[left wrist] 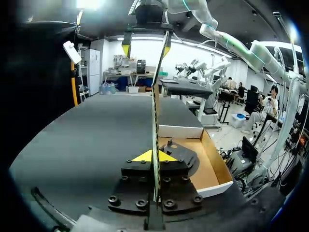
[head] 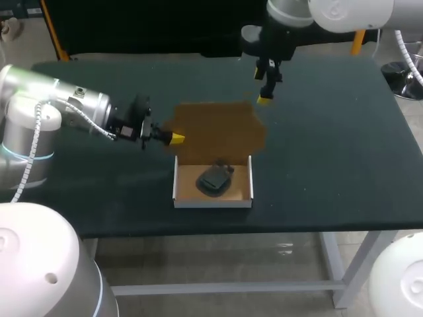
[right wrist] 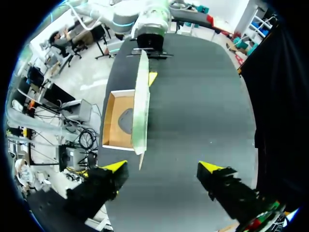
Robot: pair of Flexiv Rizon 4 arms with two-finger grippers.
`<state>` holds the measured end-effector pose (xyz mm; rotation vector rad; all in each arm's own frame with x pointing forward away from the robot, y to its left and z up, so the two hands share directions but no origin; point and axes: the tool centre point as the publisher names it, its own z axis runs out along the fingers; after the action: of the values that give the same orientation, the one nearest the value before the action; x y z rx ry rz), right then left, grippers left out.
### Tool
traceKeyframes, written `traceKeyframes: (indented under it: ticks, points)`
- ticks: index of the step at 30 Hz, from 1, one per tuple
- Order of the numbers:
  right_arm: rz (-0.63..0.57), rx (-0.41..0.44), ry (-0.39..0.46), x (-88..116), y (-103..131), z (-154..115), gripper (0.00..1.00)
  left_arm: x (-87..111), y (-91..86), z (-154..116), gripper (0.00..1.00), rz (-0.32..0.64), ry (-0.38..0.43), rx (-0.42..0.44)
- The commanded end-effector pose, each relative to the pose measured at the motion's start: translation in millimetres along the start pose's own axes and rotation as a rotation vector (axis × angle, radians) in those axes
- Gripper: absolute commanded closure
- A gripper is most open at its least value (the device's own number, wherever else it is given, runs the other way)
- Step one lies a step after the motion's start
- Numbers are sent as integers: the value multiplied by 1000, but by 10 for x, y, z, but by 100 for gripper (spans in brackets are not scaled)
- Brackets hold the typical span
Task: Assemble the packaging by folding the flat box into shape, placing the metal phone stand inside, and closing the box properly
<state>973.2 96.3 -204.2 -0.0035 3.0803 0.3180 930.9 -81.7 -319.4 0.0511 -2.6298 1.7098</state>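
The cardboard box [head: 211,203] lies open on the table with white walls and a brown inside. The black phone stand [head: 215,179] rests in its tray. The brown lid [head: 218,132] stands raised behind the tray. My left gripper [head: 176,138] is shut on the lid's left edge; in the left wrist view its yellow tips [left wrist: 154,156] pinch the lid [left wrist: 156,121], seen edge-on, with the stand [left wrist: 183,154] beside it. My right gripper [head: 266,89] hangs open at the lid's far right corner. In the right wrist view its fingers [right wrist: 163,167] stand wide apart, the lid [right wrist: 141,106] just ahead.
The dark green table [head: 330,145] carries only the box. Its front edge runs just below the tray, and open surface lies to the right and left of the box.
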Motion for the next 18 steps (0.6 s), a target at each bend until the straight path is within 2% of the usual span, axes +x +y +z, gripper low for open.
traceKeyframes:
  ticks: [1, 18]
  points:
    - [-2, 8, 4, -3, 29, -21, 0, 74, 3, -3, 100, 10, -49, -5]
    - [-33, 19, -5, 49, 178, -67, 0, 53, 49, -15, 100, 56, -75, 3]
